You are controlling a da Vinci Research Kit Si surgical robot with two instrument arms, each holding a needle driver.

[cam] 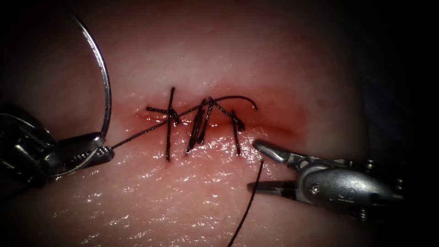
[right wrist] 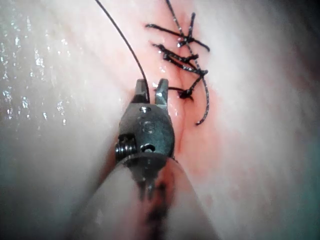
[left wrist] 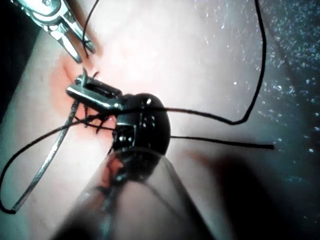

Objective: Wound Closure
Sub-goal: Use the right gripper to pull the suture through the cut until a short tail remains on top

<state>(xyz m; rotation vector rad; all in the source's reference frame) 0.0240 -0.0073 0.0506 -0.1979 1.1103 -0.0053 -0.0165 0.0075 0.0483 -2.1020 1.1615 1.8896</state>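
Two tools at the cut (cam: 256, 124); left tool (cam: 103, 147) clamped on the needle (cam: 104, 82) near its pointed tip, clear of the tissue (cam: 192, 201), arcing up on the left; right tool (cam: 256, 167) with jaws apart, holding nothing, just right of the stitches (cam: 199, 123); thread (cam: 249, 206) hanging between its jaws; red fluid (cam: 274, 114) along the cut.

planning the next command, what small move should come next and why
Probably close the right claw on the loose dark thread strand ending between its open jaws; it holds nothing. The left claw is shut on the curved steel needle near its pointed tip, clear of the pale tissue, left of the dark stitches.
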